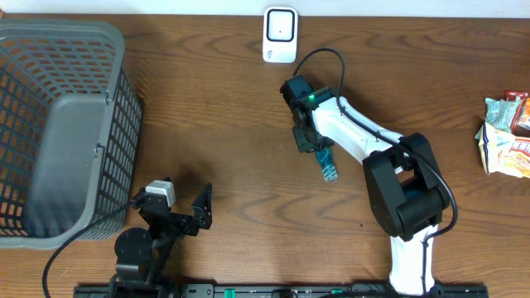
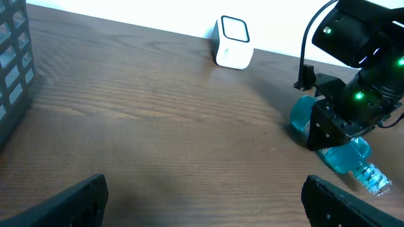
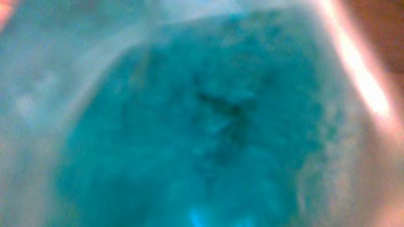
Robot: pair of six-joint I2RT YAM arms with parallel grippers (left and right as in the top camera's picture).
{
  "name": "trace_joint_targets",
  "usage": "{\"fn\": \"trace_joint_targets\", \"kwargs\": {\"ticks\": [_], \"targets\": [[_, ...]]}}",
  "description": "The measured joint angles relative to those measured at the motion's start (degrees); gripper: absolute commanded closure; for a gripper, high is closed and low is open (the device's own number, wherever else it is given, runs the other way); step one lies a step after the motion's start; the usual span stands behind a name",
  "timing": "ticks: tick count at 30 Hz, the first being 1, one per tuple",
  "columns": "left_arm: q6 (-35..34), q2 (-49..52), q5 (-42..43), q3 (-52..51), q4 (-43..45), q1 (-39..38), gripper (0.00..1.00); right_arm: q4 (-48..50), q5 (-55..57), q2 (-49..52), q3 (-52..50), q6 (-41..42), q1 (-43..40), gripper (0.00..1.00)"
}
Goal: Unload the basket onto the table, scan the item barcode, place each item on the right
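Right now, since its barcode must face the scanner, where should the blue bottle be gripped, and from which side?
Grip the bottle across its wide blue body, coming down from above. It lies on its side on the table, and both rounded flanks can be held, while the narrow clear end offers less to hold. The right gripper is down around that body, though whether it has a grip is unclear.

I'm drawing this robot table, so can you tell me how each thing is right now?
Blue bottle: lying on its side.
Right gripper: down around it, grip unclear.
Left gripper: open, empty.
Basket: upright, empty.
Scanner: standing upright, nothing in front.
Snack packets: lying in a pile.
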Motion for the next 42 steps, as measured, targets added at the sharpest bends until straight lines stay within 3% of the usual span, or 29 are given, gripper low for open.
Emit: {"fn": "trace_joint_targets", "kwargs": {"ticks": [11, 14, 22, 27, 31, 37, 42], "targets": [[0.0, 0.0, 0.0, 0.0, 0.0, 0.0, 0.02, 1.22, -3.3, -0.15, 0.0, -2.91, -0.72, 0.85], [0.0, 0.0, 0.0, 0.0, 0.0, 0.0, 0.02, 3.37, -10.12, -0.37, 0.02, -6.51, -1.66, 0.84], [0.0, 0.0, 0.0, 0.0, 0.0, 0.0, 0.02, 4.57, -19.43, -0.07, -0.07, -9.68, -2.64, 0.48], [0.0, 0.0, 0.0, 0.0, 0.0, 0.0, 0.02, 4.66, -20.57, -0.09, 0.02, -10.23, -2.62, 0.4], [0.0, 0.0, 0.0, 0.0, 0.0, 0.0, 0.02, 4.37, -20.92, -0.11, 0.24, -10.23, -2.62, 0.42], [0.0, 0.0, 0.0, 0.0, 0.0, 0.0, 0.02, 3.04, -21.46, 0.0, 0.42, -10.67, -2.62, 0.74], [0.0, 0.0, 0.0, 0.0, 0.0, 0.0, 0.02, 2.58, -21.2, 0.02, 0.46, -10.47, -2.62, 0.75]]}}
